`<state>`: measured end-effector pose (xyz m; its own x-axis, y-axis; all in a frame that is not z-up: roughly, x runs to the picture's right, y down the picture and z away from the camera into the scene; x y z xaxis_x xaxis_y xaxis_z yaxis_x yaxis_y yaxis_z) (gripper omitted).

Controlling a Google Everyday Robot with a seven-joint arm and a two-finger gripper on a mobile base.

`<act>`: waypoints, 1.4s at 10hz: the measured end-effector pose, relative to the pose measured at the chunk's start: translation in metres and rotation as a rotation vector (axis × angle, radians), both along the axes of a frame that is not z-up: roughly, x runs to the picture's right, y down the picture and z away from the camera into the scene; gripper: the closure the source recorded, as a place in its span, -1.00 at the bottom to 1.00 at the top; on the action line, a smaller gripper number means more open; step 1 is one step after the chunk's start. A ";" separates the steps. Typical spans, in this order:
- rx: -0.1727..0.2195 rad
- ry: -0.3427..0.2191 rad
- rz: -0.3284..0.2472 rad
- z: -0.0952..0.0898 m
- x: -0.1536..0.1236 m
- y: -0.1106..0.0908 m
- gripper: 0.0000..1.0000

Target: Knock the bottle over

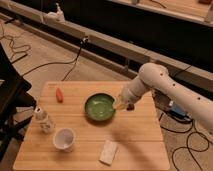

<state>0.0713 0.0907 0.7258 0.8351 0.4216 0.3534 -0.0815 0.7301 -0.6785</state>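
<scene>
A wooden table (pixel 142 137) is standing on a brownish floor, with a long pale ledge (pixel 107 44) running along the far side in front of a dark wall. Black cables (pixel 60 62) are trailing across the floor at the far left and at the right. A black chair (pixel 11 102) is standing against the table's left edge.

The bottle (pixel 44 120) is standing upright near the table's left edge, white cap up. A white cup (pixel 64 139) is standing just beside it, to the right and nearer, mouth up. The two appear not to be touching.

A green bowl (pixel 99 107) is sitting near the table's centre. A small orange item (pixel 59 95) is lying to the far left of the bowl, apart from it. A flat white block (pixel 108 152) is lying near the near edge, to the right of the cup.

The white arm (pixel 162 82) is reaching in from the right, sloping down toward the table's middle. The gripper (pixel 120 105) is hanging at the bowl's right rim, some way above the tabletop and well apart from the bottle. Whether the gripper is open or closed cannot be told, and it is showing no object in its hold.

A blue object (pixel 178 111) is lying on the floor to the right of the table, partly hidden behind the arm.
</scene>
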 end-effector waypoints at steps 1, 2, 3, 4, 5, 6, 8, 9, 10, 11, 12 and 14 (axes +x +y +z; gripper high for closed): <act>0.008 -0.006 -0.018 0.000 -0.008 0.001 1.00; 0.012 -0.029 -0.041 0.001 -0.022 0.005 1.00; 0.012 -0.063 -0.065 0.001 -0.039 0.011 1.00; 0.007 -0.106 -0.087 -0.001 -0.060 0.018 1.00; 0.000 -0.140 -0.098 -0.002 -0.075 0.023 1.00; -0.012 -0.197 -0.111 -0.005 -0.102 0.032 1.00; -0.044 -0.285 -0.108 -0.014 -0.140 0.043 1.00; -0.066 -0.349 -0.107 -0.022 -0.170 0.048 1.00; -0.082 -0.397 -0.113 -0.028 -0.192 0.052 1.00; -0.095 -0.442 -0.122 -0.034 -0.214 0.057 1.00; -0.105 -0.479 -0.132 -0.039 -0.231 0.062 1.00; -0.116 -0.542 -0.158 -0.051 -0.263 0.080 1.00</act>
